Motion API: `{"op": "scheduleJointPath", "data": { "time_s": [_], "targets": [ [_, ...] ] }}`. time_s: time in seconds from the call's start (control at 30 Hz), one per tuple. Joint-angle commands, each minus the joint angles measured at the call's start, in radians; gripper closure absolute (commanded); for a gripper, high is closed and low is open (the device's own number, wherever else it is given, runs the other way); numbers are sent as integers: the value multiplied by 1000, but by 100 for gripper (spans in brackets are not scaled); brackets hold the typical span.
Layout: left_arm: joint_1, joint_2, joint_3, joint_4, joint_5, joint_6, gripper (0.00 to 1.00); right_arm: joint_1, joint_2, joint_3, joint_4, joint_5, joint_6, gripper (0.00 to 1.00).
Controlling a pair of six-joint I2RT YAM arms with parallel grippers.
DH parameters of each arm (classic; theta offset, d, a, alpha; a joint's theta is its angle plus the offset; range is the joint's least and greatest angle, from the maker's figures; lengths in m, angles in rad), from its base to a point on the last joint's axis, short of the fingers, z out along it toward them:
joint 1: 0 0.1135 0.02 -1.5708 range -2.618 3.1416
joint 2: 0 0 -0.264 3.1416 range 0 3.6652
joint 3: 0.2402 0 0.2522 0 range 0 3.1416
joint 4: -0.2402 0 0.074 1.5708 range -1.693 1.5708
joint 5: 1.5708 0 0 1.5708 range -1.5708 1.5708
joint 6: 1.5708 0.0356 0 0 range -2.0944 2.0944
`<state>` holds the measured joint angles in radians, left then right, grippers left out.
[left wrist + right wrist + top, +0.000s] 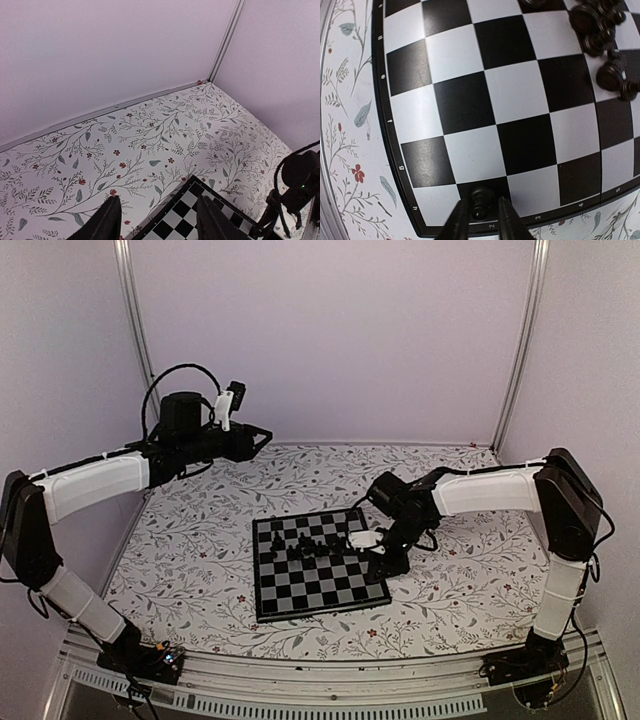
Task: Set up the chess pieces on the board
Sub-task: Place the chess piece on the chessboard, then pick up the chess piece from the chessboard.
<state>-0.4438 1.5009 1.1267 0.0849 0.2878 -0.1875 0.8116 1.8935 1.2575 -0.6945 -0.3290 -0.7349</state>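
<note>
Top external: board lying mid-frame on floral tabletop; chess pieces clustering on its upper half; right claw reaching over its right edge.
Left wrist: left claw hanging apart at bottom, gripping nothing.
Right wrist: right claw opening around one black piece on a bottom-edge square.

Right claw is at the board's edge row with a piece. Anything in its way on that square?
Nothing visible. The piece sits between the right claw fingers over a black edge square of the board, and the adjoining squares are bare. The other pieces cluster several squares off.
</note>
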Motion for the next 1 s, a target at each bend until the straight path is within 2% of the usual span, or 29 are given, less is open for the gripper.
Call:
{"op": "scheduleJointPath", "data": {
  "time_s": [0.0,0.1,0.2,0.33,0.43,0.7,0.97],
  "targets": [
    [5,10,21,-11,4,6,48,4,-34,5,-9,13,3,69],
    [5,12,22,-11,3,6,48,3,-48,63,-52,-10,6,59],
    [5,12,23,-13,7,5,47,3,-44,144,-90,-51,10,58],
    [6,12,25,-16,9,5,47,3,4,241,-79,-64,43,59],
    [5,11,24,-16,7,5,48,3,62,297,-48,-18,71,63],
    [6,15,25,-16,7,3,47,-8,187,362,23,48,85,66],
    [6,14,27,-17,16,0,48,-19,227,380,50,60,124,68]
  ]
}}
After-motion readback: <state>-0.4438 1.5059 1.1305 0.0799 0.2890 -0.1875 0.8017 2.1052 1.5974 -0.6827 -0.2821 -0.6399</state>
